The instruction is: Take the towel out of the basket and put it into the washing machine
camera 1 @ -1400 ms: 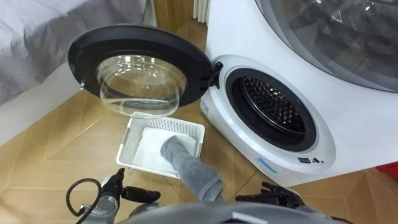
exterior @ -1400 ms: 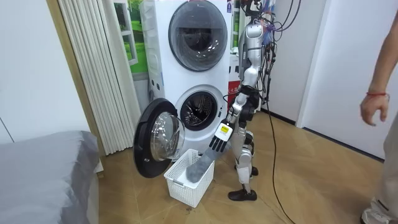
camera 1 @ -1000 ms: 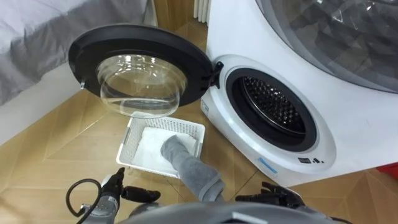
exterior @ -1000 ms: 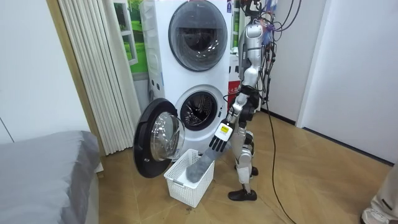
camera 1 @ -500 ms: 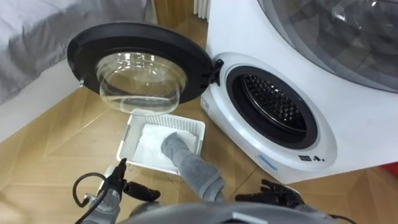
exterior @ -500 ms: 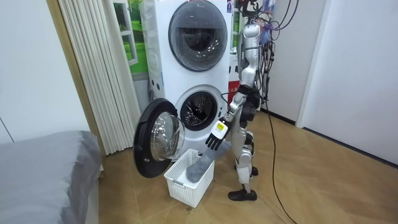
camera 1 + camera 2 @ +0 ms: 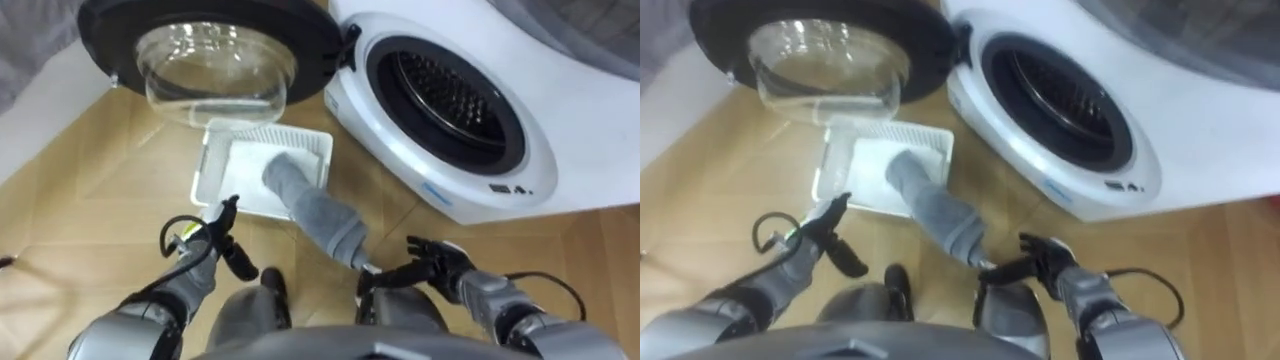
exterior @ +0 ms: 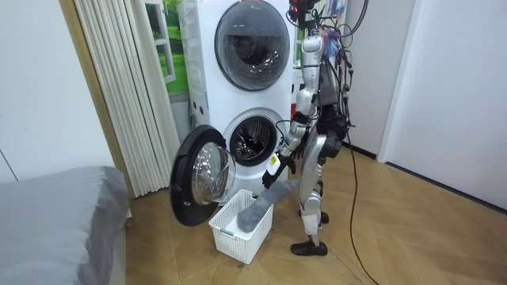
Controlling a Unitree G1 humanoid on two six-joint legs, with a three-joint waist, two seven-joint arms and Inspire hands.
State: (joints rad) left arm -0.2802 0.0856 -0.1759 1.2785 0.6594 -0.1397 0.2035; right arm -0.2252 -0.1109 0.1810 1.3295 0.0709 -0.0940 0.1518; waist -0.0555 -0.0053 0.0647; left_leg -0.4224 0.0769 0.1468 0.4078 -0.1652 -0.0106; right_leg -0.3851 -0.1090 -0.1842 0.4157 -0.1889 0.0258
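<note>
A grey towel [image 7: 318,214] hangs out of a white laundry basket [image 7: 213,168] on the floor, its near end draped over the basket's front rim towards me. The washing machine's drum opening [image 7: 445,95] is up and to the right, its round door [image 7: 210,48] swung wide to the left. My left hand [image 7: 218,245] hovers open low on the left, short of the basket. My right hand [image 7: 432,265] is open with fingers spread, to the right of the towel's near end. Neither touches the towel. In the room view I stand facing the basket beside the washer.
A second machine [image 8: 252,36] is stacked on the washer. The open door stands just behind the basket. A grey bed [image 8: 55,222] is at the room view's left, and a white radiator-like panel [image 8: 119,95] is beside the machines. Wooden floor lies around the basket.
My view has tipped down and both hands have come up into it. In the room view my feet have stayed in place and the left hand has hardly shifted.
</note>
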